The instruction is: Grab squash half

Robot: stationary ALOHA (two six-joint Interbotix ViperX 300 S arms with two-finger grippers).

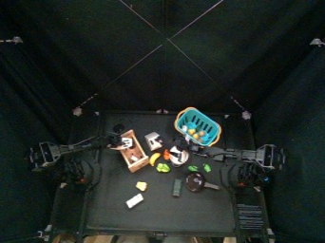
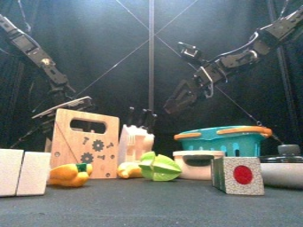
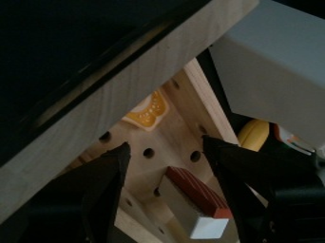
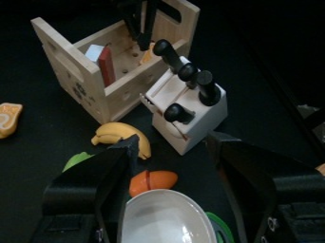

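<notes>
Open left tool over pegged wooden crate.

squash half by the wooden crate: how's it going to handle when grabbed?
The squash half looks like a glossy moulded toy, so it is probably stiff and light, and perhaps slick under the pads. Its rounded outline suggests it may rock or skid if nudged rather than pinched squarely. It lies low on the table near the wooden crate, so the open left claw likely has little room.
</notes>
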